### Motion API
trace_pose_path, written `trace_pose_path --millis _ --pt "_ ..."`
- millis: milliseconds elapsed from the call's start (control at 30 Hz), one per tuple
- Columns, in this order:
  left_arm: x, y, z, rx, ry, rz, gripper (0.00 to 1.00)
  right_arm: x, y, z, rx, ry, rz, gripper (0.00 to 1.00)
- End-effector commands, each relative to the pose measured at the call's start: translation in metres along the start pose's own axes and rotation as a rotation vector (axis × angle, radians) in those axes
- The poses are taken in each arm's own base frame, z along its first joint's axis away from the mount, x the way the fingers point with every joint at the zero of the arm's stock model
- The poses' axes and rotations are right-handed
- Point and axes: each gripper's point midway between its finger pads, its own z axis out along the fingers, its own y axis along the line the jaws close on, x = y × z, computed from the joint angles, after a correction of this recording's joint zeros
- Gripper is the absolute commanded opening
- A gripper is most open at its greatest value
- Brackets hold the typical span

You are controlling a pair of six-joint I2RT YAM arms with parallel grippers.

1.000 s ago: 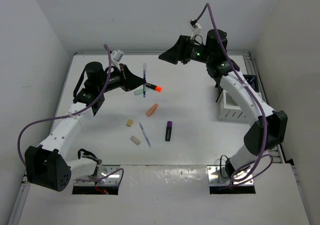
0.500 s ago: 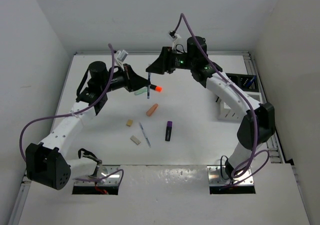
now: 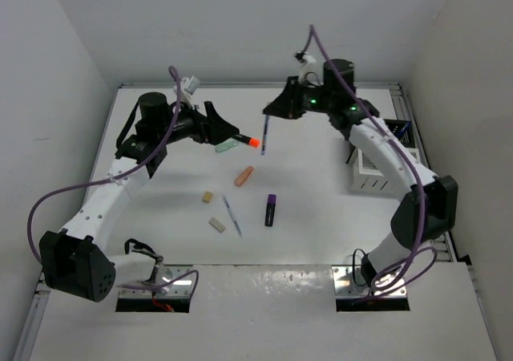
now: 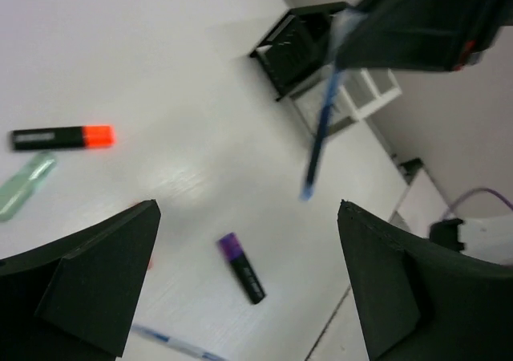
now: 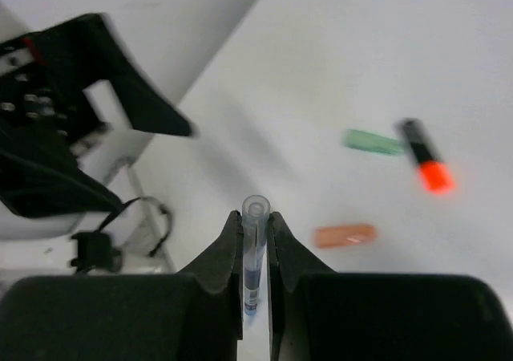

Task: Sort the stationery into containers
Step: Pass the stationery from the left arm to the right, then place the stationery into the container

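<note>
The right hand (image 5: pixel 255 221) is clamped on a thin blue pen (image 3: pixel 264 134), which hangs upright above the table (image 3: pixel 321 208) near its far edge; the left hand (image 3: pixel 226 127) gapes wide apart beside it

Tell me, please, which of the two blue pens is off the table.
The pen hanging upright in the right gripper; the other pen lies flat on the table.

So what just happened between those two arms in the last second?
The left gripper let go of the blue pen and opened wide; the right gripper swung in, closed on it and carried it a little to the right, still upright. The highlighters, erasers and second pen on the table have not moved.
</note>
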Motion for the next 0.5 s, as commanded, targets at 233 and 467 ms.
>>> trace_pose_path --millis 233,467 --pt "-0.027 0.084 -0.035 -0.431 0.003 0.236 1.0 -0.089 -0.179 -0.293 0.954 -0.457 -0.242 0.0" --pt "-0.01 0.105 -0.032 -0.456 0.016 0.182 1.0 -0.097 -0.228 -0.384 1.335 -0.575 -0.253 0.0"
